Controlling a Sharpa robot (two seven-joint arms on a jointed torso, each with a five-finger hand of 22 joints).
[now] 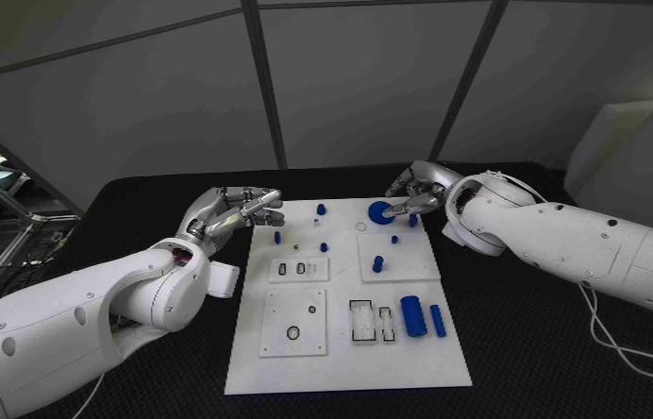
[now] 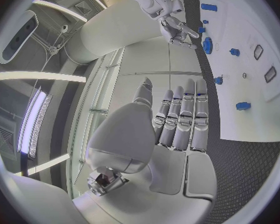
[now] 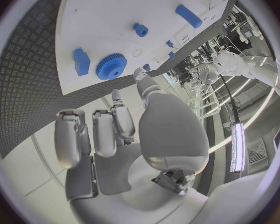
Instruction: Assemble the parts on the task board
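While the round blue toothed gear lies upper-centre on the white plastic task board, the right hand hovers closed beside it, likely to grasp; the left hand is released.

Behind the black table stands a wall of large pale grey panels, split by dark seams that run upward and slantwise. At the far side of the left hand, a metal rack with dark bars stands by the table's edge. Past the right hand a white block rises beside the table. Long ceiling light strips glow overhead.
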